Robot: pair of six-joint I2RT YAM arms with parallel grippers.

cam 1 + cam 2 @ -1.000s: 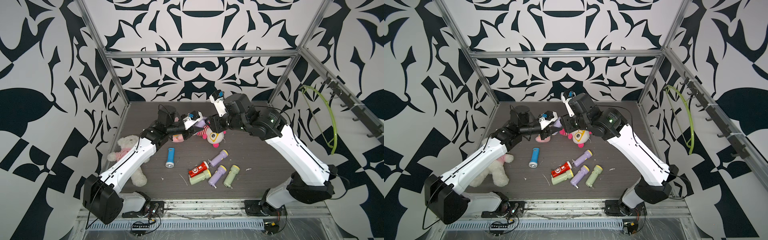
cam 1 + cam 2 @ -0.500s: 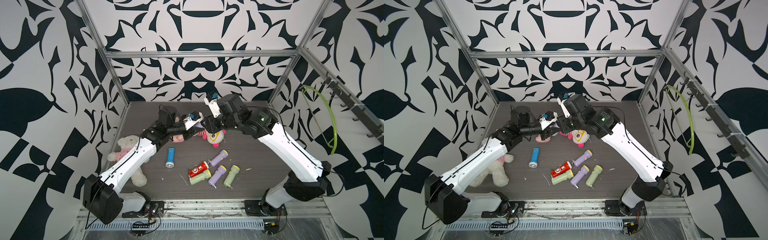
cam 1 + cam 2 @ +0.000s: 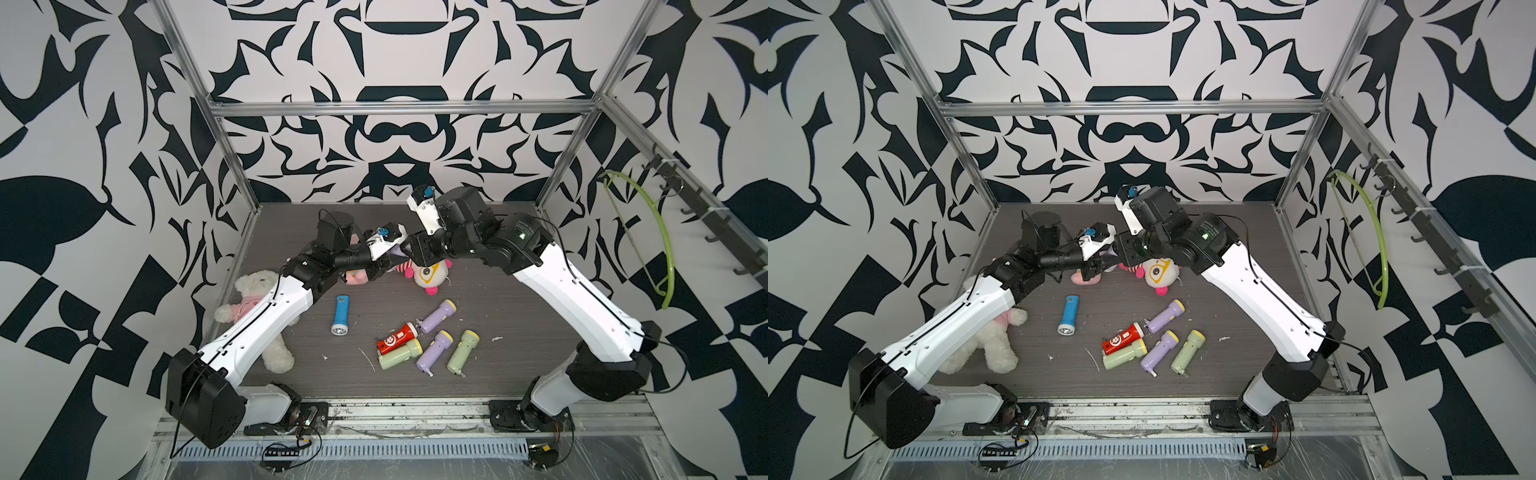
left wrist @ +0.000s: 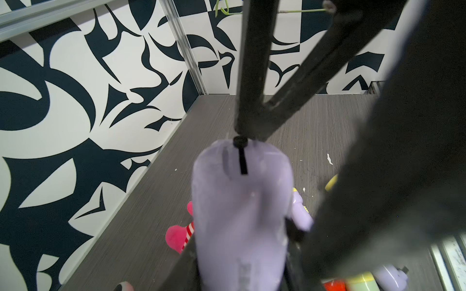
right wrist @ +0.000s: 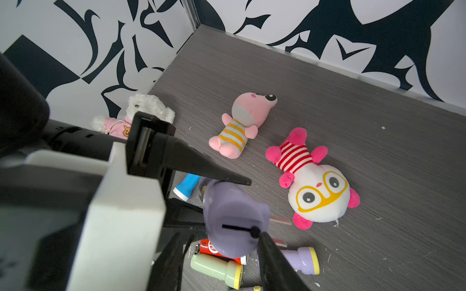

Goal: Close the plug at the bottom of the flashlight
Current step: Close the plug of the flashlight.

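One right jaw touches plug [image 5: 254, 232] of flashlight [image 4: 242, 214].

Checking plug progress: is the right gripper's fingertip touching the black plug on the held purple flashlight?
Touching: right wrist view shows a fingertip meeting the plug, no gap.

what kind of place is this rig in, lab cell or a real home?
Most likely a lab robot cell, not a home: aluminium frame with black-and-white patterned walls, two arms mounted on a front rail, flashlights and plush toys strewn as props.
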